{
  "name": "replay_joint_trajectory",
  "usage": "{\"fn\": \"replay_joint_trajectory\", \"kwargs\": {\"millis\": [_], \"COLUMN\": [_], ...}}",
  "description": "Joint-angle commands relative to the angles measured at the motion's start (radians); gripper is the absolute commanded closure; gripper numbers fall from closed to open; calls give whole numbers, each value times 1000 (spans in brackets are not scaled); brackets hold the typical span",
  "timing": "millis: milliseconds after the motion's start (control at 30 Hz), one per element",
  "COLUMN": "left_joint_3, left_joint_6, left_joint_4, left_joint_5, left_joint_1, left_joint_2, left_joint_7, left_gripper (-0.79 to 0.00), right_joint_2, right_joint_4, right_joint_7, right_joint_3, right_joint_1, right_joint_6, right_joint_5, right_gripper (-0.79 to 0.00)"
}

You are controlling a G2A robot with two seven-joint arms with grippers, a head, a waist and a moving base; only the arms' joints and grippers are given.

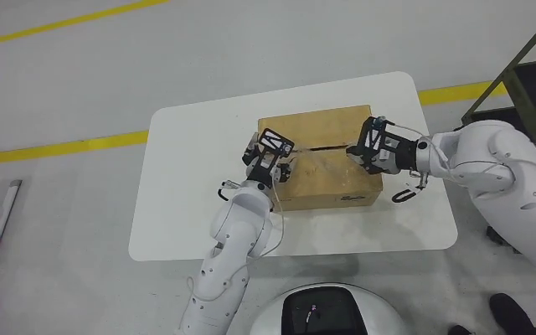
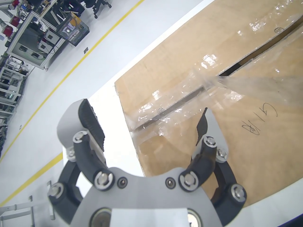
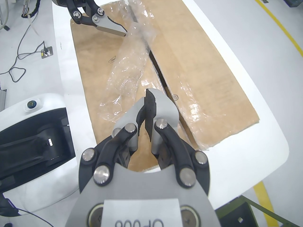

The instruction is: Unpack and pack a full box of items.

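White table (image 1: 184, 184): box (image 1: 322, 134) centred, flaps down. Right gripper (image 3: 149, 95) shut and empty beside tape (image 3: 127, 67), part-peeled from seam; left gripper (image 2: 144, 109) spread at box end. Judgement: unsealing underway, unpacking and repacking all left

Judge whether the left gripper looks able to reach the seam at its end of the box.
Probably yes: the left gripper is open right over that end of the box, with nothing between. The right gripper is shut and empty beside the loose tape farther along.
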Motion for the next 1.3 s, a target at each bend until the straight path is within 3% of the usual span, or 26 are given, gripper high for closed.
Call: {"fn": "replay_joint_trajectory", "kwargs": {"millis": [0,33,67,100,167,500,567,667,800,1000,1067,1200,1267], "left_joint_3": [-6,-9,-13,-19,-32,-118,-125,-128,-125,-116,-115,-114,-113], "left_joint_6": [-3,-6,-9,-8,-11,-4,-6,-7,-7,-7,-7,-6,-4], "left_joint_4": [-10,-14,-21,-30,-52,-147,-151,-153,-153,-142,-139,-134,-133], "left_joint_5": [-2,-4,-6,-10,-17,-38,-37,-36,-40,-48,-50,-53,-53], "left_joint_1": [3,4,6,8,16,83,88,90,87,81,78,72,72], "left_joint_2": [0,1,1,2,3,13,15,15,15,14,14,13,13], "left_joint_7": [-2,-2,-4,-4,-8,-44,-42,-40,-40,-33,-31,-30,-29], "left_gripper": [-785,-785,-785,-785,-785,-785,-785,-785,-785,-785,-785,-785,-785], "right_joint_2": [2,4,5,5,7,-21,-28,-36,-38,-30,-29,-30,-31], "right_joint_4": [-10,-17,-26,-36,-63,-70,-52,-36,-20,-49,-53,-48,-42], "right_joint_7": [-5,0,3,-9,-23,-104,-86,-57,4,80,89,98,100], "right_joint_3": [8,13,16,20,23,-78,-103,-131,-136,-112,-109,-113,-117], "right_joint_1": [-10,-17,-24,-37,-61,-53,-34,-12,7,-5,-7,0,6], "right_joint_6": [1,4,7,17,44,135,137,136,135,124,117,106,104], "right_joint_5": [22,22,24,37,30,-77,-100,-106,-96,-72,-70,-67,-66], "right_gripper": [-154,-326,-400,-570,-785,-785,-696,-376,-292,-289,-252,-49,0]}}
